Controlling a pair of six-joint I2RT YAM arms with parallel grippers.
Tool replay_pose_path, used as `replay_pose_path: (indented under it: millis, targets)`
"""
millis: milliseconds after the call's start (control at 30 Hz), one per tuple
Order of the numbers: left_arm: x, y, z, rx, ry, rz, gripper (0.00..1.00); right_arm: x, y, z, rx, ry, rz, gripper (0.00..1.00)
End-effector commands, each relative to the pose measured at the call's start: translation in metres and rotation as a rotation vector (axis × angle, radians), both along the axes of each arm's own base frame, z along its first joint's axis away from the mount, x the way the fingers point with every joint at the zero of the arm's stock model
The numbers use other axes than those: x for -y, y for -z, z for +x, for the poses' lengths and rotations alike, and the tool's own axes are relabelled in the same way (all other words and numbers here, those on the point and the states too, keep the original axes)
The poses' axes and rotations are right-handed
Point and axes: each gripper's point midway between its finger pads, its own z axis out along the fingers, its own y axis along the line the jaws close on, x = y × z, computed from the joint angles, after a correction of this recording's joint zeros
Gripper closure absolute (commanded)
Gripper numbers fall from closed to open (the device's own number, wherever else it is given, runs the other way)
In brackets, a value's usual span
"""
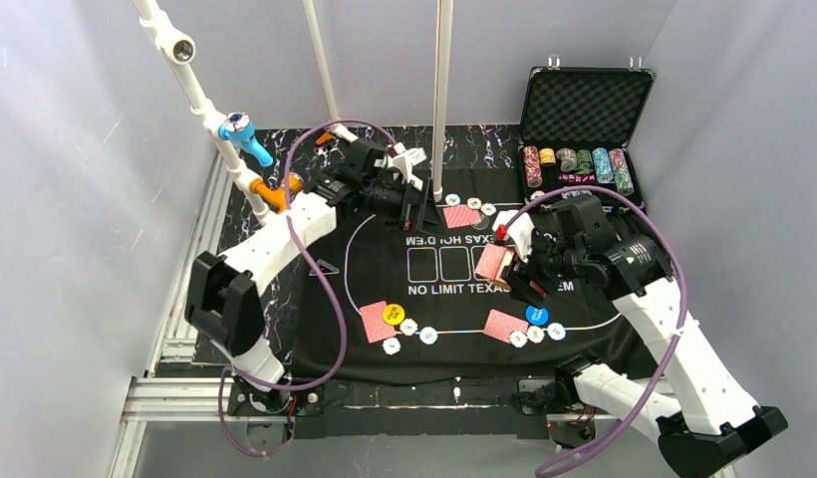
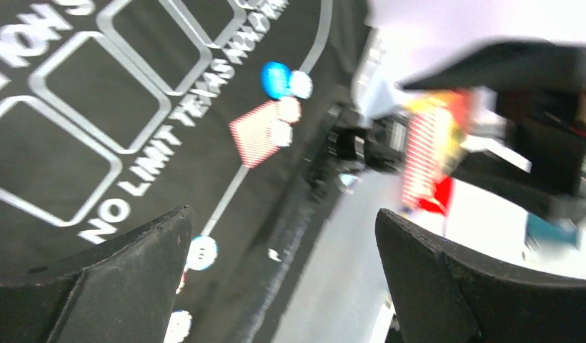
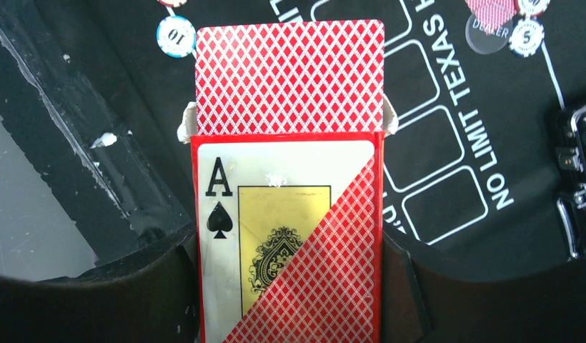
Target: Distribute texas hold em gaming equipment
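1. Top view: the left gripper (image 1: 416, 204) hangs at the far side of the mat (image 1: 444, 299), beside the far cards (image 1: 462, 215). The right gripper (image 1: 507, 270) holds the card box (image 1: 492, 262) mid-mat. Near-left cards (image 1: 375, 323) and near-right cards (image 1: 503, 326) lie dealt.
2. Left wrist: the view is blurred, but the fingers (image 2: 126, 279) are spread wide with nothing between them.
3. Right wrist: the fingers (image 3: 143, 286) clamp the box, and one card (image 3: 290, 75) sticks out of its top. Dealing looks under way. Next, the free gripper probably has to pinch that card squarely and draw it straight out.

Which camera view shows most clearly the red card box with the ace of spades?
The right wrist view: the red cardboard card box fills the frame, sharp. The top view shows it small; the left wrist view shows only a red blur.
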Motion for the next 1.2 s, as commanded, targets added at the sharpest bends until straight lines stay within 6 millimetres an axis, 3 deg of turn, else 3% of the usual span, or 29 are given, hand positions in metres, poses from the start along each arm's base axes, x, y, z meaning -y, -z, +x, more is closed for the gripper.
replay_pose_path:
  millis: [0, 167, 667, 967, 1167]
  targets:
    - [0.001, -0.069, -0.068, -0.095, 0.277, -0.238, 0.02, -0.023, -0.018, 0.017, 0.088, -0.057, 0.107, 0.99]
    - [0.013, -0.074, -0.086, -0.093, 0.330, -0.247, 0.03, -0.034, -0.023, 0.021, 0.099, -0.089, 0.149, 0.99]
    - [0.061, -0.067, -0.093, -0.125, 0.376, -0.229, 0.20, -0.053, -0.037, 0.025, 0.123, -0.140, 0.217, 0.99]
    - [0.054, -0.060, -0.092, -0.174, 0.344, -0.235, 0.45, -0.055, -0.045, 0.018, 0.156, -0.165, 0.255, 0.99]
    - [0.042, -0.061, -0.081, -0.189, 0.289, -0.256, 0.55, -0.054, -0.043, 0.015, 0.151, -0.169, 0.256, 0.99]
